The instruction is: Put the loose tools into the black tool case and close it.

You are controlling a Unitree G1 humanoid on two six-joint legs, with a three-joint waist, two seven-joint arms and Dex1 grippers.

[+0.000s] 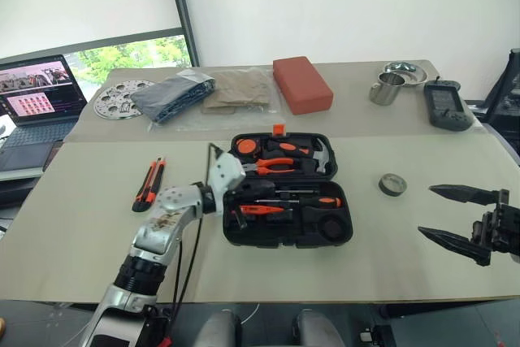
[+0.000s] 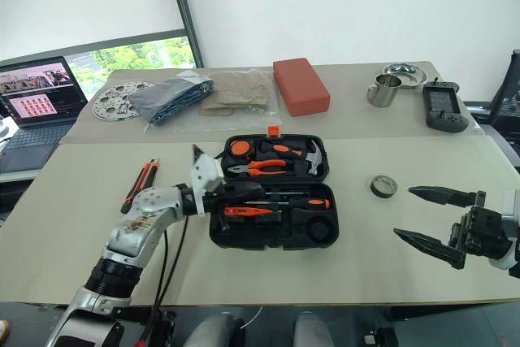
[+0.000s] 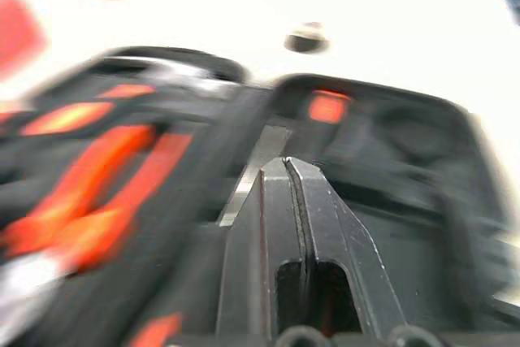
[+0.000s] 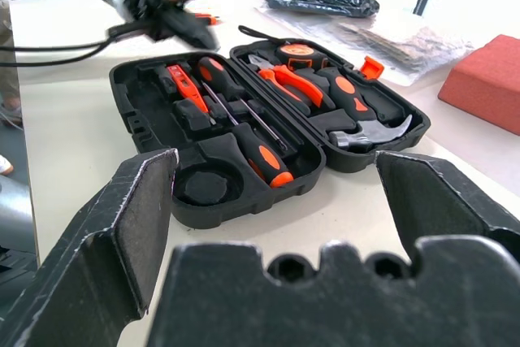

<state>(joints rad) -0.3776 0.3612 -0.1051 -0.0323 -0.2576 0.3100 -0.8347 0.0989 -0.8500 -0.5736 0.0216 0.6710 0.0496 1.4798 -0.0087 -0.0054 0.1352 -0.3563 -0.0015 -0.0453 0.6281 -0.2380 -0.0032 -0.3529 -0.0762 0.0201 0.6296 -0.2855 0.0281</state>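
Note:
The black tool case (image 1: 286, 239) lies open in the middle of the table, its orange latch at the far edge. Its near half holds two screwdrivers (image 1: 307, 200) and a slim orange stick tool (image 1: 262, 210); hammer and pliers sit in the far half. An orange-and-black utility knife (image 1: 149, 184) lies loose on the table to the case's left. My left gripper (image 1: 246, 192) is shut and holds nothing, reaching over the case's left edge. My right gripper (image 1: 426, 210) hangs open to the right of the case, well apart from it.
A small tape roll (image 1: 392, 184) lies right of the case. Along the far table stand a red block (image 1: 302, 83), a bagged dark cloth bundle (image 1: 175, 93), a metal disc (image 1: 120, 99), a steel mug (image 1: 388, 87) and a handheld device (image 1: 447, 105). A laptop (image 1: 36, 99) sits far left.

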